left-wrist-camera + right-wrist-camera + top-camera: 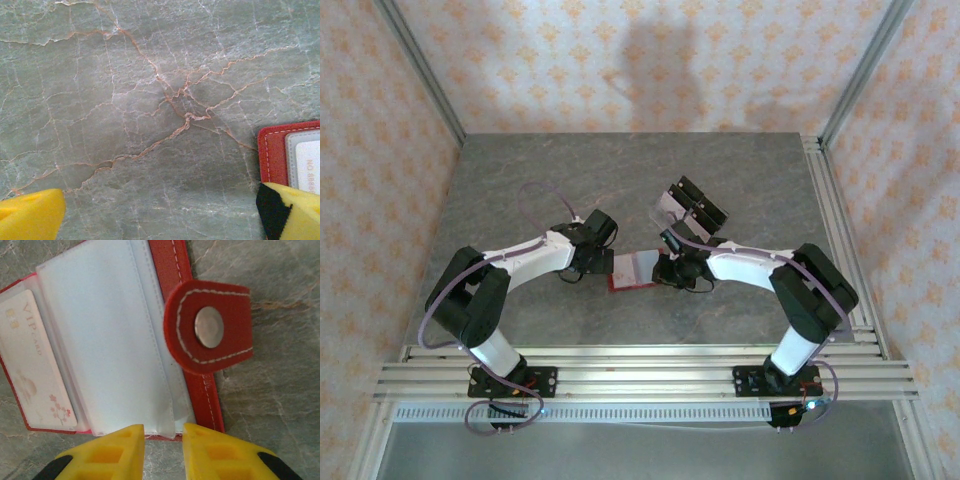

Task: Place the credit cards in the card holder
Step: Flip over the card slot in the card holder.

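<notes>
The right gripper, jaws narrowly apart and clamping nothing, straddles the clear pocket edge of the open red wallet, which has one card inside. The left gripper hangs wide open beside it. Next, probably: close on the clear pocket's edge and turn it over

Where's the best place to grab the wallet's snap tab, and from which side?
Pinch the tab at its rounded stitched end, clear of the metal snap, coming from the pocket side. That end seems to float above the wallet, shadowing it, so a claw finger could slip under.
</notes>
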Controlling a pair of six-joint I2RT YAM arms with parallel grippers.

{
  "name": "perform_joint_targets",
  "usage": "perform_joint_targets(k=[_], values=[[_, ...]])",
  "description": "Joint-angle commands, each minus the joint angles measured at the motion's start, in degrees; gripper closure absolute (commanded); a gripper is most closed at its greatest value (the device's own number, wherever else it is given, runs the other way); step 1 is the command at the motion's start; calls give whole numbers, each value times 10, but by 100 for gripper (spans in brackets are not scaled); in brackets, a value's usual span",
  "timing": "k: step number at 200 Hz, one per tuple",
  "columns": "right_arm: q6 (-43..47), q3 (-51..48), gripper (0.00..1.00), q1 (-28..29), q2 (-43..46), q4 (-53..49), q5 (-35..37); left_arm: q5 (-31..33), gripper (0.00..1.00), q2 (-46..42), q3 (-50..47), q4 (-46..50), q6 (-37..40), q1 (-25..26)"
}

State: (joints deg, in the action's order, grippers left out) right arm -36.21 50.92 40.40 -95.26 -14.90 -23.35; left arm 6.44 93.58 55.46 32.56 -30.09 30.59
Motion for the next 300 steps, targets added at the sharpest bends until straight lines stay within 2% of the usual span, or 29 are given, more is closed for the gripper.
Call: perform_joint_targets(k=[1, 79, 99, 121, 206, 266, 300], values=[[-4, 1, 74, -1, -4, 6, 7, 17, 0, -9, -4, 1, 1, -5], [2, 16, 83, -1, -7, 2, 5, 16, 0, -5, -8, -3, 0, -5], [3, 20, 88, -1, -15, 2, 5, 15, 0, -6, -8, -2, 0, -5], [4, 22, 100, -1, -12, 2, 4, 16, 0, -8, -6, 1, 0, -5], [32, 68, 100, 12, 22, -39, -20, 17, 0, -37, 5, 15, -2, -11], [34, 122, 100, 30, -33, -31, -49, 16, 0, -51, 5, 19, -1, -11], [34, 158, 100, 51, -77, -24, -75, 22, 0, -58, 5, 22, -29, -11]])
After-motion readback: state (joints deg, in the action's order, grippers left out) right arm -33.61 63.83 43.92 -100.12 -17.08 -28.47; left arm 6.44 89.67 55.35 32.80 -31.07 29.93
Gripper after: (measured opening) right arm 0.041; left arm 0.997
